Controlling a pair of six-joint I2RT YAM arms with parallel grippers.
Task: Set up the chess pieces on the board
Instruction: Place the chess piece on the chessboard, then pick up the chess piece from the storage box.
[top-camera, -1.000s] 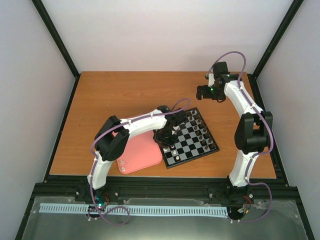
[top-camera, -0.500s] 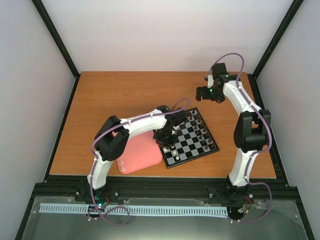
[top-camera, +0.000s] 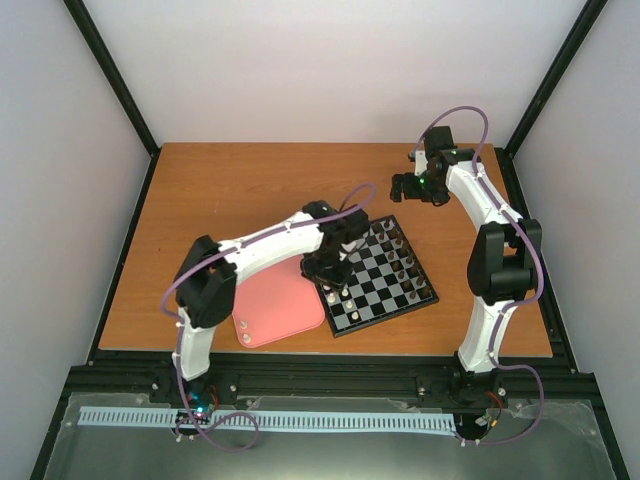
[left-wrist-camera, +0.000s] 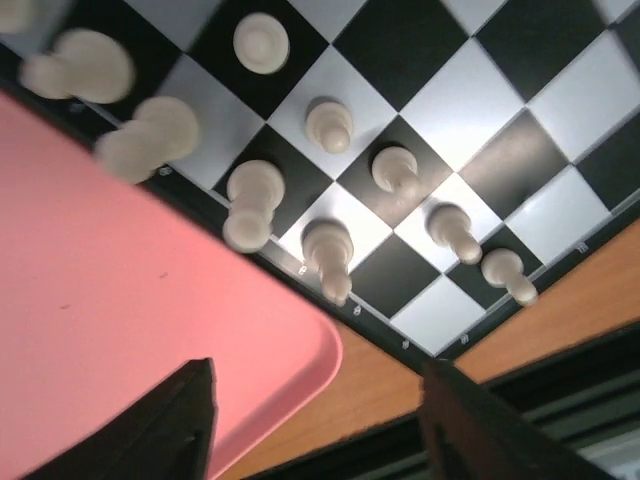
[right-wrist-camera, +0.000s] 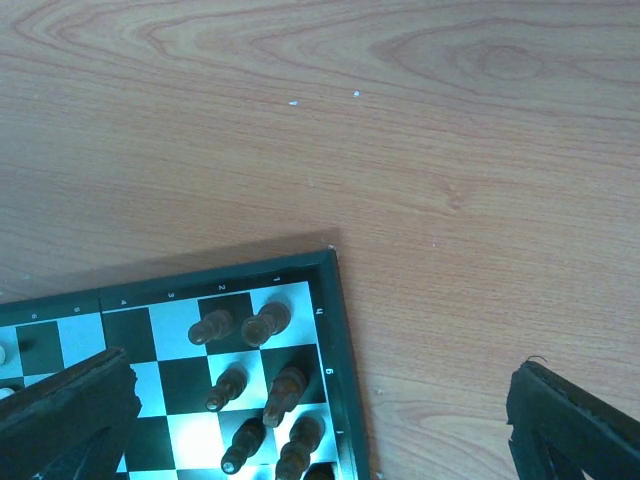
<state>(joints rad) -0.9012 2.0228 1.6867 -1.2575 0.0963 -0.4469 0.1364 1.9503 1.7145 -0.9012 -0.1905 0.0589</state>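
The board (top-camera: 381, 319) lies right of centre on the table. Several cream chess pieces (left-wrist-camera: 329, 123) stand in two rows along its near-left edge (top-camera: 345, 294), and two more (top-camera: 243, 330) lie on the pink tray. My left gripper (top-camera: 323, 272) hangs over that board edge. In the left wrist view it (left-wrist-camera: 320, 415) is open, with only the tray corner and the table between its fingers (left-wrist-camera: 185, 420). My right gripper (top-camera: 408, 187) hovers open beyond the board's far corner. In the right wrist view it (right-wrist-camera: 320, 380) has nothing in it.
The pink tray (top-camera: 275, 300) touches the board's left side (left-wrist-camera: 120, 300). Dark brown pieces (right-wrist-camera: 250, 325) fill the board's right rows (top-camera: 405, 265). Black frame posts and pale walls close in the table, with a black rail along its near edge.
The left gripper has gone from shut to open above the board's left edge, and its elbow has swung left. The right arm has hardly moved.
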